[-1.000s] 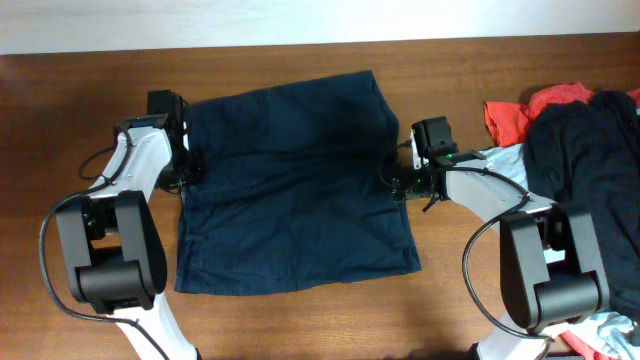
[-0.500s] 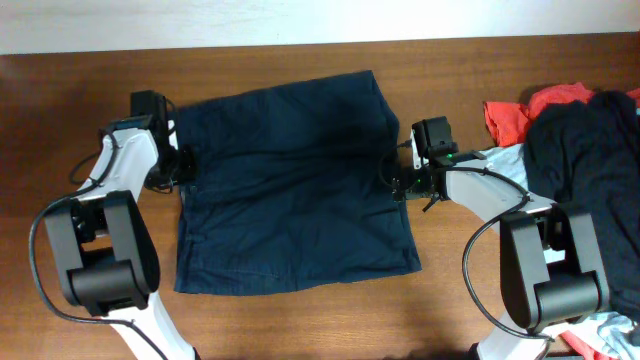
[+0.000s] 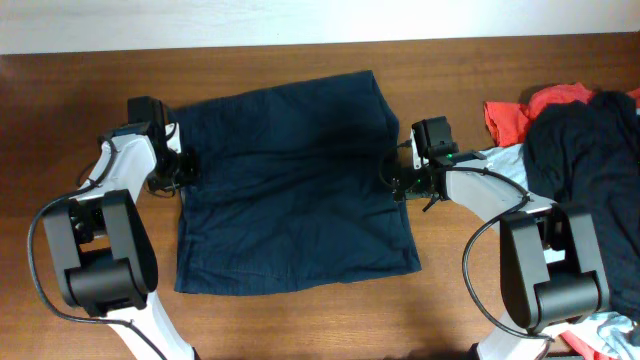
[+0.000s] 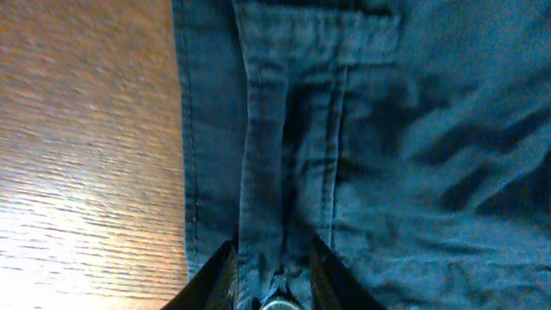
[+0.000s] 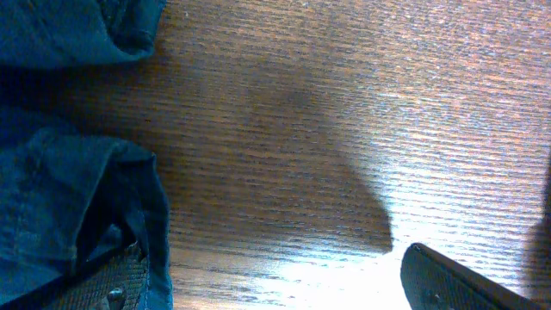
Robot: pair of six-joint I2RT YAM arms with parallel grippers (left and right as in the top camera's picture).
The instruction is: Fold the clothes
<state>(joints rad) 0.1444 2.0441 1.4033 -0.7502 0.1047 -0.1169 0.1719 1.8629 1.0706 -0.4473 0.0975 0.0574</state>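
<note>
At the left edge of the navy shorts, toward its upper end: the left gripper. Jaws drawn in narrow and still closing around a raised fold of the navy cloth. In the left wrist view, a stitched band of fabric running straight up from between the two dark fingers. Bare wood just to the left of that band, rumpled cloth to its right.

At the opposite, right edge of the shorts, low over the tabletop: the right gripper. Jaws spread wide, gripping nothing. In the right wrist view, one ribbed pad at lower left, tucked against the bunched navy hem and touching it. Other finger at lower right, well apart, over bare wood. Only wood grain and a shadow between the two.

Shorts spread open and flat in the middle of the tabletop, between the two arms. Roughly four-cornered from above, upper edge slanting up toward the right, lower edge near the front. A few soft creases across the cloth; no fold made yet. White arm links alongside, outside both side edges.

Off to the right, well apart from the shorts, a heap of other clothing. A red garment at the far side, a dark garment lying over it, a light blue T-shirt showing beneath, just beside the right arm. More pale cloth at the lower right corner, partly hidden by that arm's base.
</note>
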